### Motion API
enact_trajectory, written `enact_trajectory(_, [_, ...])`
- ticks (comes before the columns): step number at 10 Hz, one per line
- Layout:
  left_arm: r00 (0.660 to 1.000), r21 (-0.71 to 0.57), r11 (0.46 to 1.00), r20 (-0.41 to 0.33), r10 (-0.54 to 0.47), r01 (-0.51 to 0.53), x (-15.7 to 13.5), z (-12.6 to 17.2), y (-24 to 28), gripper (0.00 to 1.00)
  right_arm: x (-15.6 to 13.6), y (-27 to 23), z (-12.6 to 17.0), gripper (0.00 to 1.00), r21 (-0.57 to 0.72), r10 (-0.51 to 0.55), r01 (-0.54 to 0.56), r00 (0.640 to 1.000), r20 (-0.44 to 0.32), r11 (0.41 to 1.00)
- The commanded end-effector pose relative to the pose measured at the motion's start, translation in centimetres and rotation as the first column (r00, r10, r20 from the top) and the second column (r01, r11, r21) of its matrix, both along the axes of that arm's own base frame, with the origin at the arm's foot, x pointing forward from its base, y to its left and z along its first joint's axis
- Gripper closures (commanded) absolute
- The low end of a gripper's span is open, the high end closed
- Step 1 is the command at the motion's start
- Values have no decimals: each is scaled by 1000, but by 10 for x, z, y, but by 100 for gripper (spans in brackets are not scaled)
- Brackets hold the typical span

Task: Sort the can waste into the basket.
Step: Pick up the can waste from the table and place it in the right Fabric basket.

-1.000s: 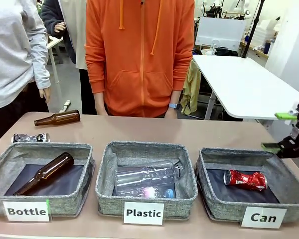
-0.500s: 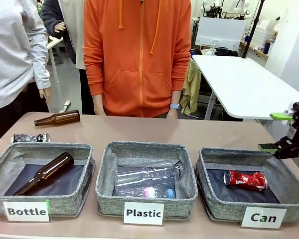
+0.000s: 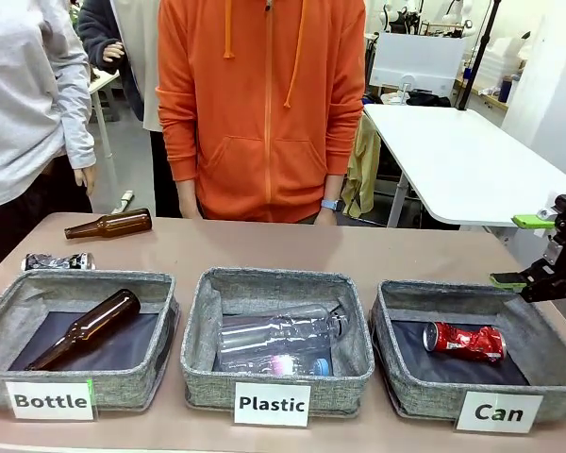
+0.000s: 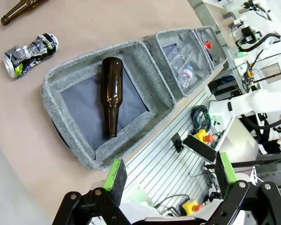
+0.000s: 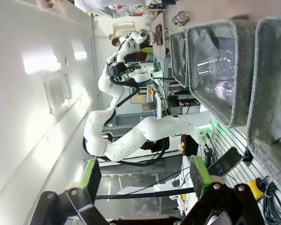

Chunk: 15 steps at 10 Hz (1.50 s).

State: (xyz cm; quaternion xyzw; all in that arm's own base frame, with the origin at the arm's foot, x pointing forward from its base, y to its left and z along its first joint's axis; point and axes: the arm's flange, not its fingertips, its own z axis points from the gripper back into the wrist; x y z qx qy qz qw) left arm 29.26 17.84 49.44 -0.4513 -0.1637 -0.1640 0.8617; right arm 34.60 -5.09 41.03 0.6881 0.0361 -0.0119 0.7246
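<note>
The can waste is in two places. At the far left, the black and silver can (image 3: 58, 261) lies on its side on the bare table, just behind the far left corner of the Bottle basket (image 3: 85, 279), its long axis running across the table. A brown bottle (image 3: 108, 225) lies loose behind it, apart from it.

My left gripper (image 4: 169, 176) hangs over the robot's edge of the table with its jaws wide apart and nothing between them. From there the can lies up and to the left, beyond the Bottle basket. I judge the left arm the nearer of the two. The can's axis lies close to the line between the two pads, so I expect the wrist must roll before the jaws can close across its width.

To the right, the red can (image 3: 464, 340) lies on the dark lining of the Can basket (image 3: 453, 291). My right gripper (image 3: 526, 250) hovers near that basket's far right corner, open and empty.

The front view gives the labels and the row order. The left wrist view gives the can's crushed waist and how it lies relative to my fingers.
</note>
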Motion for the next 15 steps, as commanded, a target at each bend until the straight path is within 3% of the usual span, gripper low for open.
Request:
enact_trajectory(1, [1000,-7,1000,0,-4,4,-2,1,0,2,0,-5,1,0,8,14,-14,1000,19,1000])
enact_trajectory(4, [1000,0,1000,0,0,0,0,0,0,2,0,-5,1,0,8,14,-14,1000,19,1000])
enact_trajectory(5, [998,80,995,-6,-64,65,30,-24,31,2,0,-5,1,0,8,14,-14,1000,19,1000])
enact_trajectory(8, [960,228,938,44,-277,260,98,13,-17,2,0,-5,1,0,8,14,-14,1000,19,1000])
enact_trajectory(12, [939,339,880,-31,-342,332,171,21,-63,2,0,-5,1,0,8,14,-14,1000,19,1000])
enact_trajectory(15, [949,431,862,41,-314,266,223,13,-96,2,0,-5,1,0,8,14,-14,1000,19,1000])
